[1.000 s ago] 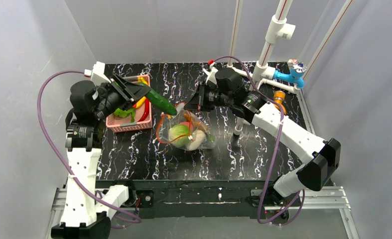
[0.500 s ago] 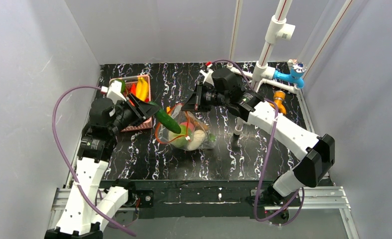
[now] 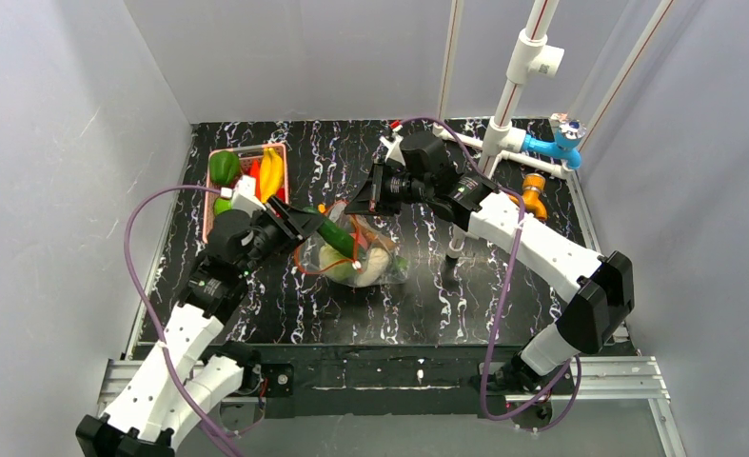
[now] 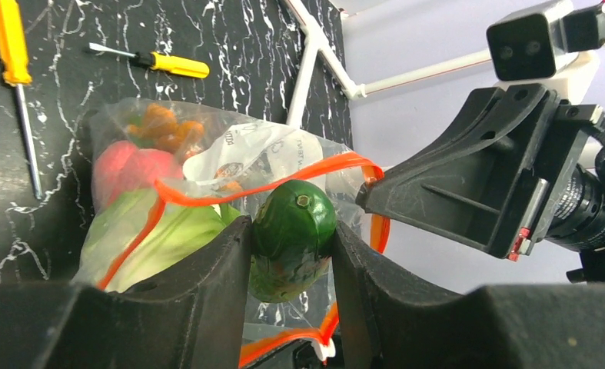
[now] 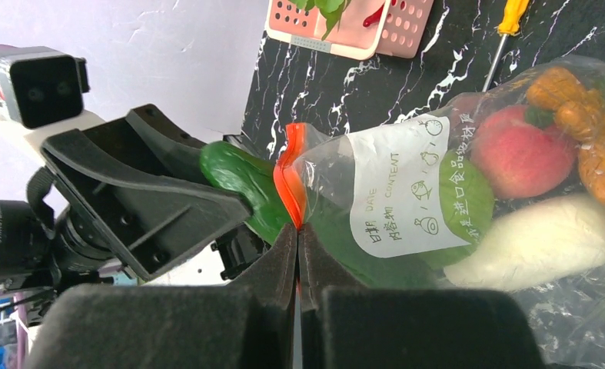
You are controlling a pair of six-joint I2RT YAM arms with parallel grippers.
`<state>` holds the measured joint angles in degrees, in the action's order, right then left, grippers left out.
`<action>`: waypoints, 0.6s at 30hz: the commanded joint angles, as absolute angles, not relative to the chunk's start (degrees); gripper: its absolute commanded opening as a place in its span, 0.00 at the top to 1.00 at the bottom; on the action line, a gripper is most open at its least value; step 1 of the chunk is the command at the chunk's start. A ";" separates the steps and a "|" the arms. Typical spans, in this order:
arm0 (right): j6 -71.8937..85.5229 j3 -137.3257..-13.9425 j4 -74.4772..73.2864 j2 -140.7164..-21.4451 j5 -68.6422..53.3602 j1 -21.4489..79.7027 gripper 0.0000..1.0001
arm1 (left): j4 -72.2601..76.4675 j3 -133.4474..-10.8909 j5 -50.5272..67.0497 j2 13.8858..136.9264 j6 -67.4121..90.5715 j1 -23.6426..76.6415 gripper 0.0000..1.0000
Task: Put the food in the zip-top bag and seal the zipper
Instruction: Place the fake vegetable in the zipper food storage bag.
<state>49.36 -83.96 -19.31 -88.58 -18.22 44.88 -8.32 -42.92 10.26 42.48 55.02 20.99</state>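
The clear zip-top bag lies mid-table with its mouth held up. Inside it are the cabbage, the red-pink ball, the radish and an orange piece. My right gripper is shut on the orange-red zipper at the mouth's upper edge. My left gripper is shut on the dark green cucumber. The cucumber's tip pokes into the bag's mouth, inside the zipper's loop. In the top view the cucumber slants from the left gripper into the bag, close to the right gripper.
A pink basket with bananas and green produce stands at the back left. Two yellow-handled screwdrivers lie beyond the bag. A white pipe frame with blue and orange fittings stands at the back right.
My left arm has carried the cucumber from beside the basket rightward and down to the bag's mouth. The right gripper has kept its hold on the zipper edge, shifting slightly left.
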 commanded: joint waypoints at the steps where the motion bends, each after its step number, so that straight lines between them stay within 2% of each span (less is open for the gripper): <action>1: 50.48 -86.10 -15.91 -88.26 -19.11 44.21 0.99 | -1.10 -40.34 3.21 43.83 58.18 26.30 0.92; 7: 50.35 -85.86 -16.01 -87.98 -19.49 44.21 0.99 | 0.44 -39.91 0.79 45.98 58.20 29.55 0.92; 14: 51.52 -85.17 -15.29 -87.00 -20.61 44.19 0.99 | 3.88 -38.08 1.18 46.02 56.23 30.05 0.82; 18: 51.86 -85.88 -15.07 -86.89 -20.88 44.21 0.99 | 5.27 -36.28 1.62 46.36 56.44 30.15 0.81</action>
<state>50.13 -83.96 -19.05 -88.60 -19.59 44.88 2.83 -38.13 2.83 46.52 57.41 29.76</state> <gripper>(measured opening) 0.028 0.377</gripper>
